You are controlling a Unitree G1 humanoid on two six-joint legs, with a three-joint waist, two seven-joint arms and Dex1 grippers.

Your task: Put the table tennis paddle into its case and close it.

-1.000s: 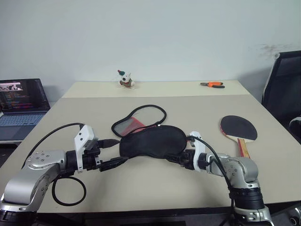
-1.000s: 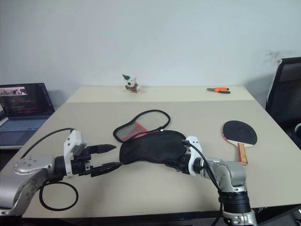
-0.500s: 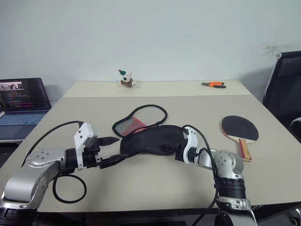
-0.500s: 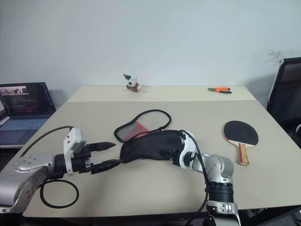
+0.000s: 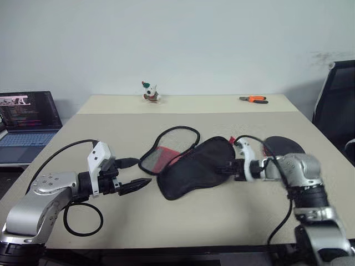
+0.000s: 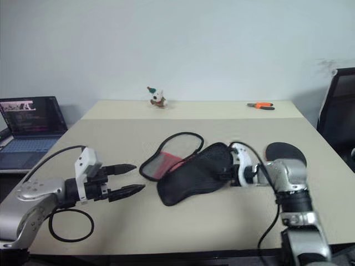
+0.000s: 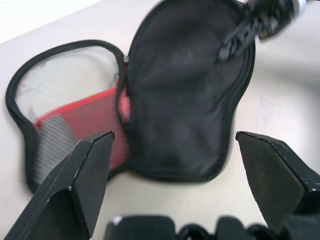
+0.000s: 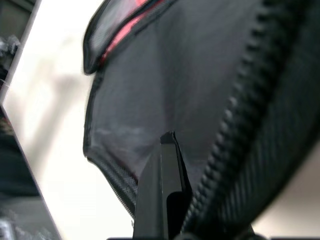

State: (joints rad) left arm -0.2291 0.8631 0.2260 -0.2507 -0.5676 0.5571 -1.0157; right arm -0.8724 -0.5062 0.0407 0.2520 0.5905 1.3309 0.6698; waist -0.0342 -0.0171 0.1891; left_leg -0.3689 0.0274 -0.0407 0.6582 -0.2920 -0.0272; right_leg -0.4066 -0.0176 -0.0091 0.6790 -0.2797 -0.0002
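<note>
I see right gripper (image 5: 226, 166) closed on case (image 5: 191, 169), black flap pinched and raised off table (image 5: 183, 219). Left gripper (image 5: 136, 173) wide open, holding nothing, just beside case. Table tennis paddle (image 5: 285, 146) lies behind right arm, outside case.

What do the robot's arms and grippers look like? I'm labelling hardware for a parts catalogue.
Both arms are silver-grey metal with black joints. The left gripper has two tapering black fingers below a white block; a black cable loops from it. The right gripper has a white wrist housing with black cabling.
</note>
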